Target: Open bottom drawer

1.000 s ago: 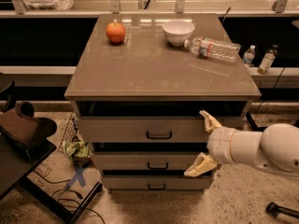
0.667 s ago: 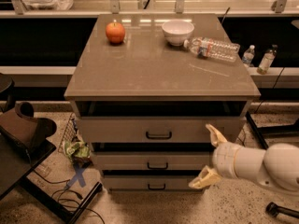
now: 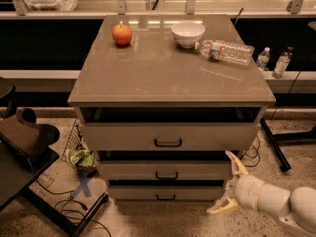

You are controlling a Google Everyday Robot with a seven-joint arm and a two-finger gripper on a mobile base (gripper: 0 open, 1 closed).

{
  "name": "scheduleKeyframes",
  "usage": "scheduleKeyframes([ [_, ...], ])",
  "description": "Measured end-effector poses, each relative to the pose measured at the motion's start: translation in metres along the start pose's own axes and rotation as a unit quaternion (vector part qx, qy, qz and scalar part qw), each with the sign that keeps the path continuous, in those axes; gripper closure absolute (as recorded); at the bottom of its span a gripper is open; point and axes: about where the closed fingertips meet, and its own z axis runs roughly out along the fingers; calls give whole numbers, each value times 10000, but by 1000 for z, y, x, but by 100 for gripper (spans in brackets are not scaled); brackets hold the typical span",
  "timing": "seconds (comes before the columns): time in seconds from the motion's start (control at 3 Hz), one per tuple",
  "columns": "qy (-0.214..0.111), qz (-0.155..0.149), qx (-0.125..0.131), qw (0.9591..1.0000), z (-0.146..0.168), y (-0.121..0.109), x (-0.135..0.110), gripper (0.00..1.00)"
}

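The cabinet has three grey-beige drawer fronts. The bottom drawer is the lowest and slimmest, with a small black bar handle. It stands out slightly from the cabinet, like the two drawers above it. My gripper is at the lower right, just off the right end of the middle and bottom drawers. Its two pale fingers are spread apart and hold nothing. The gripper is to the right of the bottom handle and does not touch it.
On the cabinet top are an orange fruit, a white bowl and a plastic bottle lying on its side. A dark chair stands at the left. Cables and a green bag lie on the floor.
My gripper and arm have moved down and to the right, from in front of the drawers' right ends to beside the bottom drawer. The drawers have not moved.
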Motion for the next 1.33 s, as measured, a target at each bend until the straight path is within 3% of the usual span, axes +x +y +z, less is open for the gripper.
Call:
scheduleKeyframes([
  [0.33,-119,-56,-83,9999,8,24,35,0],
  [0.67,-119,-56,-83,9999,8,24,35,0],
  [1.33,-414,480,-310,9975,72,69,74,0],
])
